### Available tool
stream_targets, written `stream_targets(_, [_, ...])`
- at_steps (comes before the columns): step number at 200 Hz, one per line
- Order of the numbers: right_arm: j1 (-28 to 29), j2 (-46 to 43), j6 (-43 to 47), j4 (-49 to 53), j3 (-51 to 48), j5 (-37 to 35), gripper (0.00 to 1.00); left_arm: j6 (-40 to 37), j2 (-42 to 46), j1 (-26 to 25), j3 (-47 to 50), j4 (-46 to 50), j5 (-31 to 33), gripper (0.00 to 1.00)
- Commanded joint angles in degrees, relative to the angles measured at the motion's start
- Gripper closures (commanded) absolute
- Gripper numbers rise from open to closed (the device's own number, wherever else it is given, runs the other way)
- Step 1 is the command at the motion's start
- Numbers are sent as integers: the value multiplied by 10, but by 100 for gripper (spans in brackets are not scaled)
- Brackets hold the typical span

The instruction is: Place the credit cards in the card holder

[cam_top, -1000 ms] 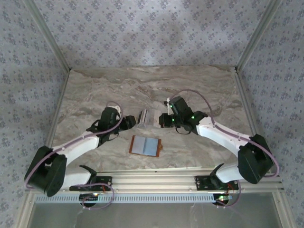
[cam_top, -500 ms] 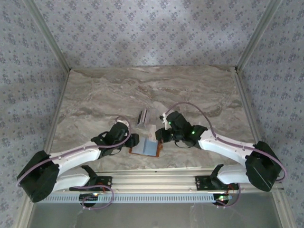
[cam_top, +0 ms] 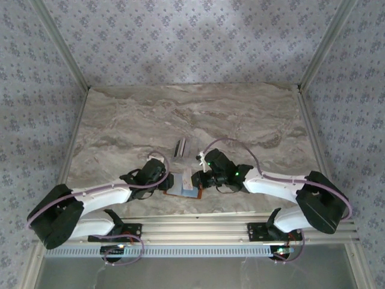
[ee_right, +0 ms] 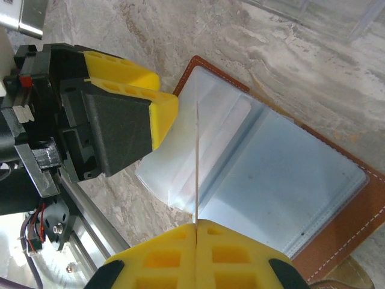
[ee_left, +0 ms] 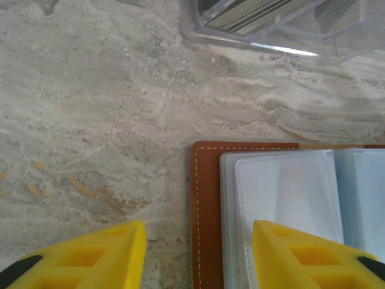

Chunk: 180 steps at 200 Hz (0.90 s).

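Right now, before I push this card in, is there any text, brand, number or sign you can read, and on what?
No readable text anywhere.
card holder: stitched leather and clear sleeves, no lettering shows.
credit card in the right end effector: seen edge-on, face hidden.
cards in the clear box: edges only, nothing legible.

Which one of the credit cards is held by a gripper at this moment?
The single card pinched edge-on in the right gripper, above the open card holder. The other cards stand together in the clear box farther back.
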<state>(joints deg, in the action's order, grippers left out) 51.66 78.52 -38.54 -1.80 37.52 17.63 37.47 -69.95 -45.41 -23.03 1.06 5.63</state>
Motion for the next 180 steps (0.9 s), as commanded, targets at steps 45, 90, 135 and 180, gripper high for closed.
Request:
stream_targets(45, [-18,11,-21,-25,-12,26,99,11,37,-7,18,-19,5,45])
stream_targets(90, [-19,32,-25,-37,-8,30,99,13,109,-12,28,3,-7,40])
stream_targets(135, [-18,46,-37,-48,-4,41,99,5,66,-19,19,-1,-5,40])
stream_targets(180, [-22,47,-50,-49,-13,46,99,3,10,-42,7,-8,22,45])
